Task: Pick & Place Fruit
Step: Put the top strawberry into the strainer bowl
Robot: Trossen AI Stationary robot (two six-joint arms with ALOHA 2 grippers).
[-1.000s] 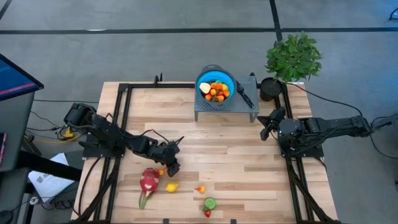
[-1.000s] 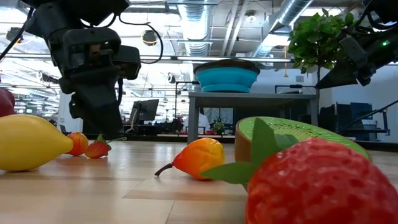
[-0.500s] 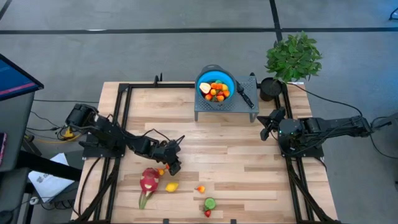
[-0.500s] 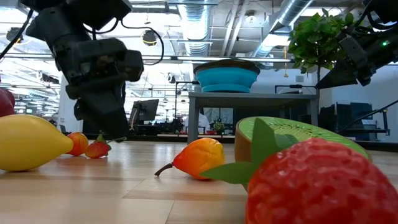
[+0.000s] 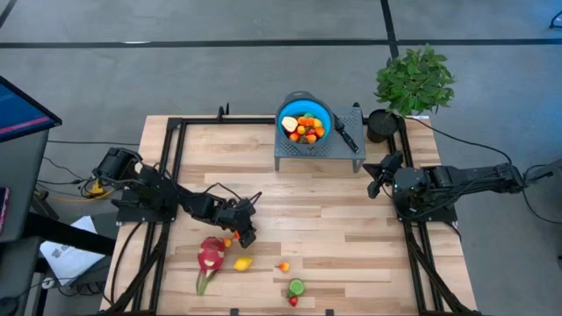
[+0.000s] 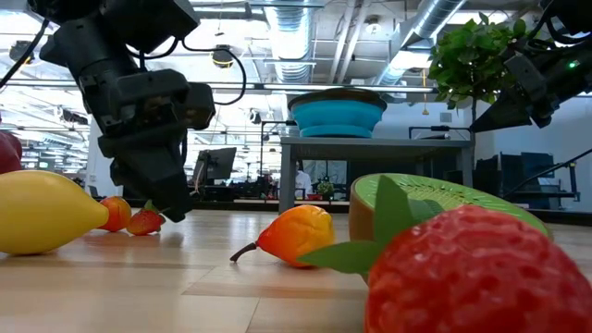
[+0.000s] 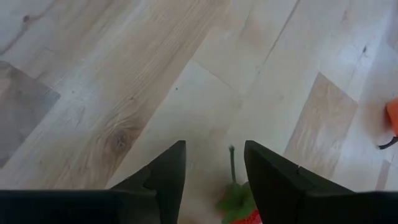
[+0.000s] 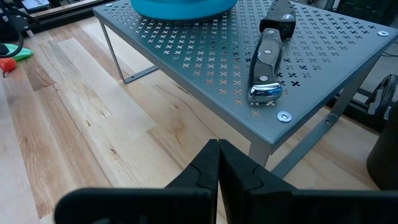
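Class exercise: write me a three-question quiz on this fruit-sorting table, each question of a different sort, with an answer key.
1. True or false: the right gripper is open.
2. Which item lies on the grey perforated stand beside the blue bowl? A) knife B) lemon C) dragon fruit
3. Fill in: between the fingers of the left gripper, low over the table, sits a small red fruit with a ____ leafy top.

Key
1. False; its fingers are pressed together, near the stand.
2. A; the knife rests there, while the lemon and dragon fruit are on the wooden table.
3. green
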